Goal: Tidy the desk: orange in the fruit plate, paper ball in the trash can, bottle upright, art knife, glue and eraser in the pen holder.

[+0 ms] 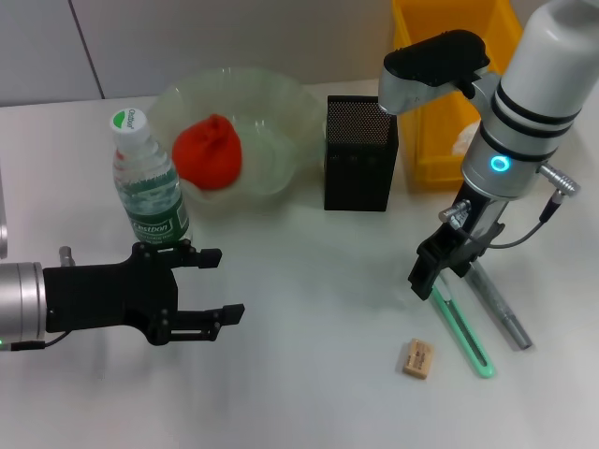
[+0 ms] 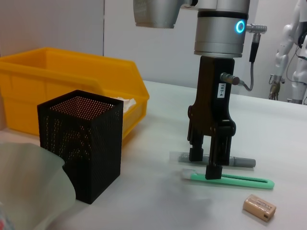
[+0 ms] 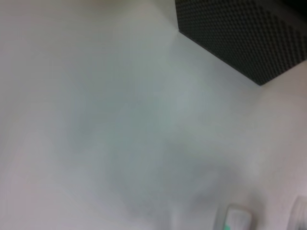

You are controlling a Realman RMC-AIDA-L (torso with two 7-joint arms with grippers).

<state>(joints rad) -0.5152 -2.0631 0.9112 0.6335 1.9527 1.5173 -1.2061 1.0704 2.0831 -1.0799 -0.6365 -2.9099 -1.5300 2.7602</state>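
While flat on desk (image 1: 309,374), green art knife (image 1: 465,329) slim, slotted.

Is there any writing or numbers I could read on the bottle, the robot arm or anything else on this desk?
"103-4": small white sticker on the right tool, seen from the left wrist.
Bottle cap: green lettering, too small to read.
Bottle label: white brand text, "Cestbon".
Eraser, pen holder, yellow bin: no readable text.

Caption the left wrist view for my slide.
Right end effector open over the green knife, beside the pen holder.
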